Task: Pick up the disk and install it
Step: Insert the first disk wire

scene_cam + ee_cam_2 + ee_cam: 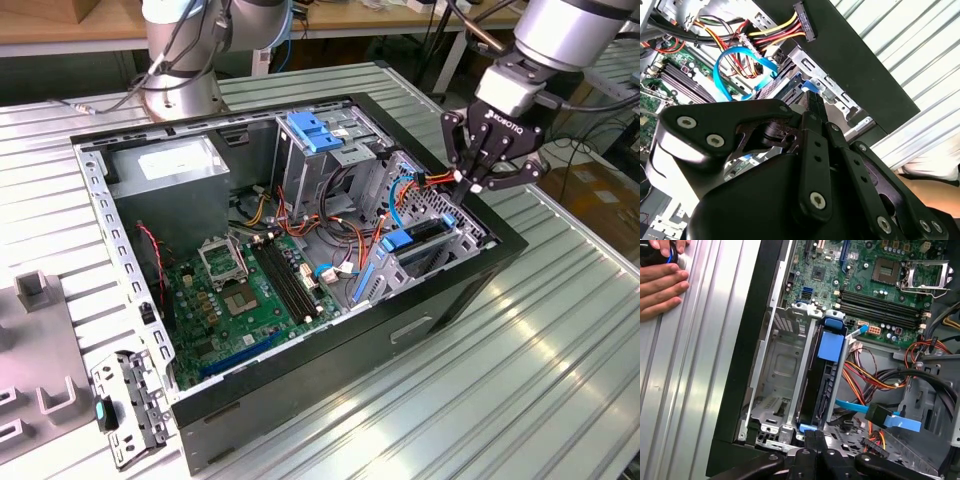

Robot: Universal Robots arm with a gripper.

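The gripper (814, 436), fingers pressed together, is pointing down at the near end of the disk (825, 382), which is standing on edge inside the drive cage (777, 360), its long axis running straight away from the fingertips toward the motherboard (875, 270).

Ribbed metal tabletop (560, 340), with a wooden workbench (60, 30) behind it.
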